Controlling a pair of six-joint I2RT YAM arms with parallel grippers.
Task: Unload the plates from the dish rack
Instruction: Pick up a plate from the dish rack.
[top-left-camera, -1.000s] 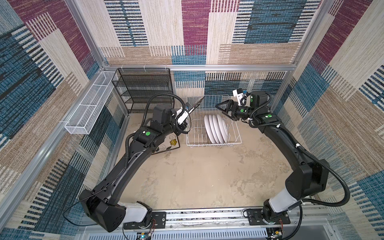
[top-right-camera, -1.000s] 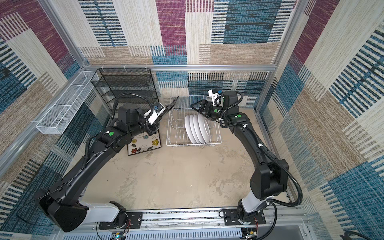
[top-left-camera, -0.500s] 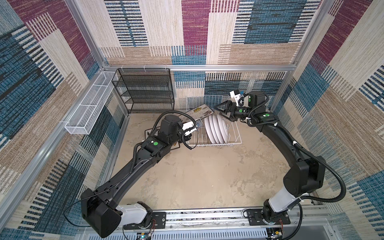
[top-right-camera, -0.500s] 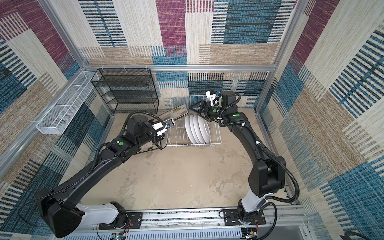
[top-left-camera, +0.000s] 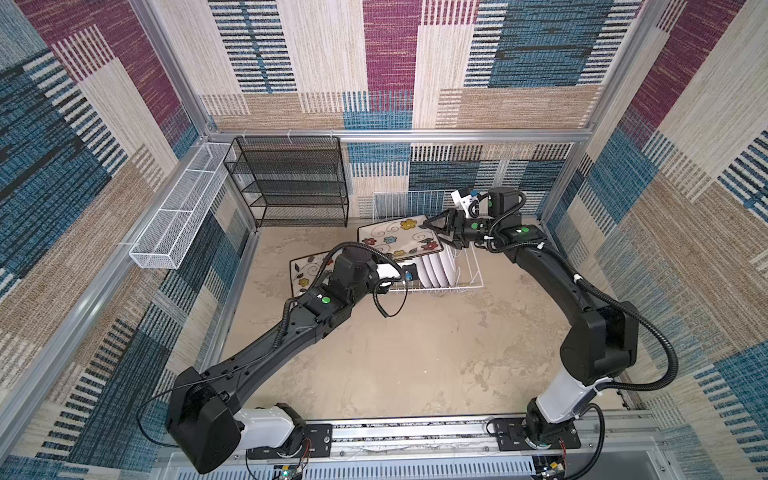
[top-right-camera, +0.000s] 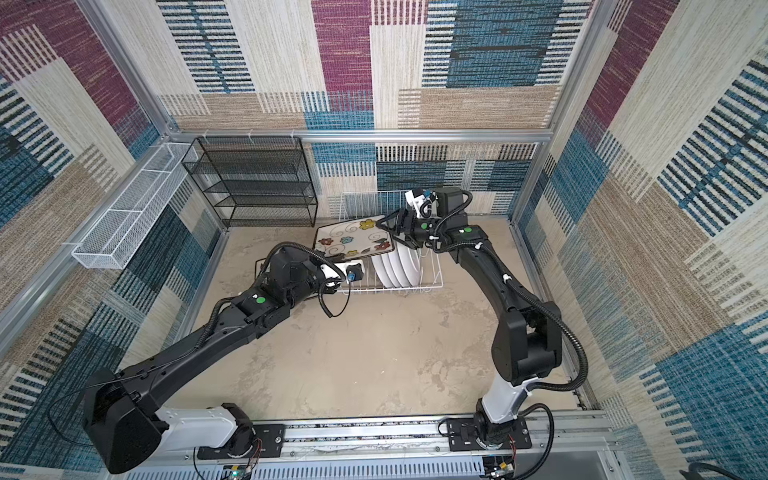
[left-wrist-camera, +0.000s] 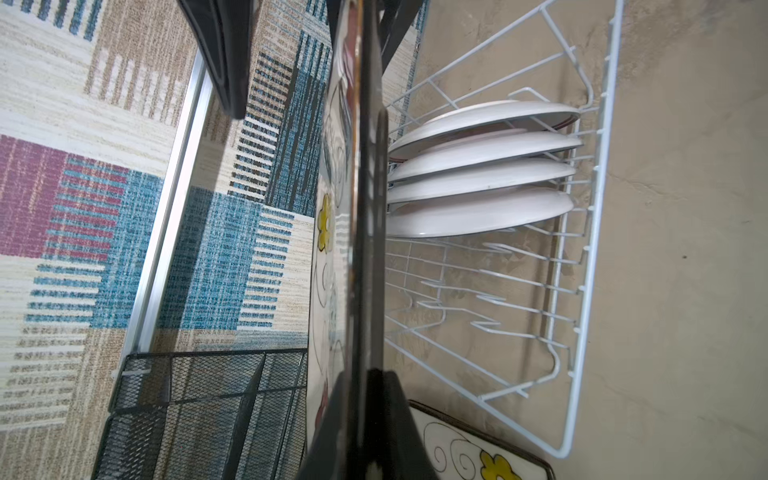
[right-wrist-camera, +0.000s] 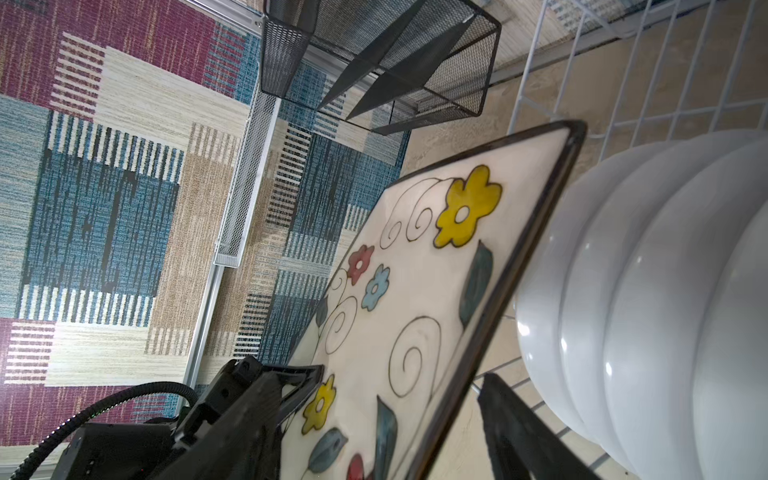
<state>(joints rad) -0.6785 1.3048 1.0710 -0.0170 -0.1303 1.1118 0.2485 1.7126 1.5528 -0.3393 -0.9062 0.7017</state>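
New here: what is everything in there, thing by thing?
table: one, beige, floor of the cell
dish rack: one, white wire, on the table near the back wall
held square plate: one, cream with coloured flowers, in the air above the rack
second square plate: one, same pattern, flat on the table beside the rack
round plates: four, white, on edge in the rack
shelf unit: one, black mesh, back corner
mesh basket: one, white, long, on the side wall
left gripper: one, black, shut on the held plate's edge
right gripper: one, black, open around another edge
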